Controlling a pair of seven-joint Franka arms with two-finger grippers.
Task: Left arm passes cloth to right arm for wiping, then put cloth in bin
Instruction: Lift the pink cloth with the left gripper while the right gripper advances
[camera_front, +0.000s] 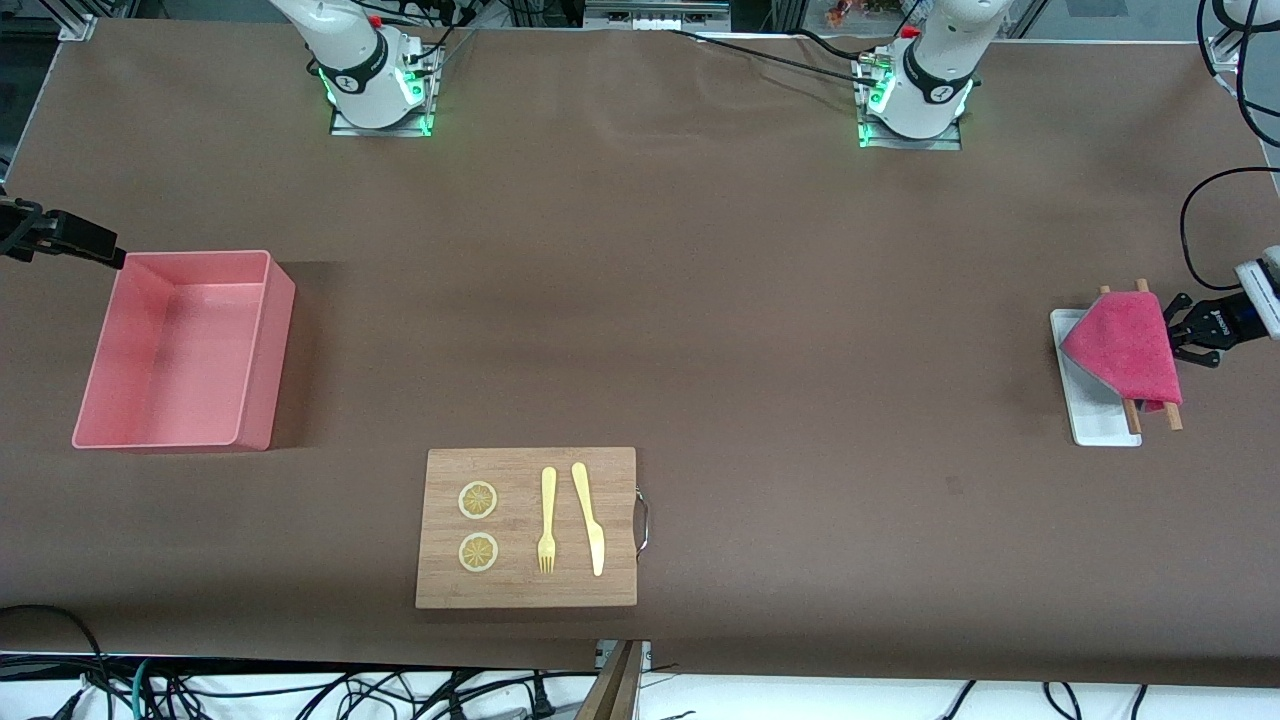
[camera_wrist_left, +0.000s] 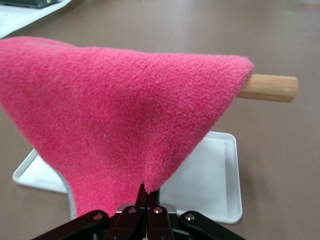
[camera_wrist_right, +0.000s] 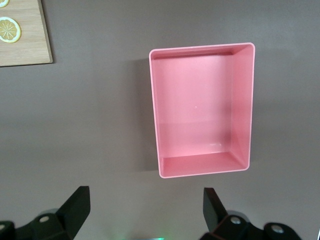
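A: Where does the cloth (camera_front: 1125, 345) sit?
B: On two rods (camera_front: 1165, 412) that lie across the tray (camera_front: 1098, 425), at the left arm's end of the bench (camera_front: 700, 300). The left claw (camera_front: 1180, 330) is clamped on its edge.

A: And the bin (camera_front: 90, 400)?
B: At the right arm's end, right claw (camera_front: 110, 258) spread above its corner. The board (camera_front: 530, 580) lies between, nearer the front camera.

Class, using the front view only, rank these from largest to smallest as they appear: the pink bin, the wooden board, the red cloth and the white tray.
1. Bin and wooden board: they look about alike, so no ranking between them.
2. Cloth.
3. White tray, partly hidden under the cloth, so its place after the cloth is unsure.
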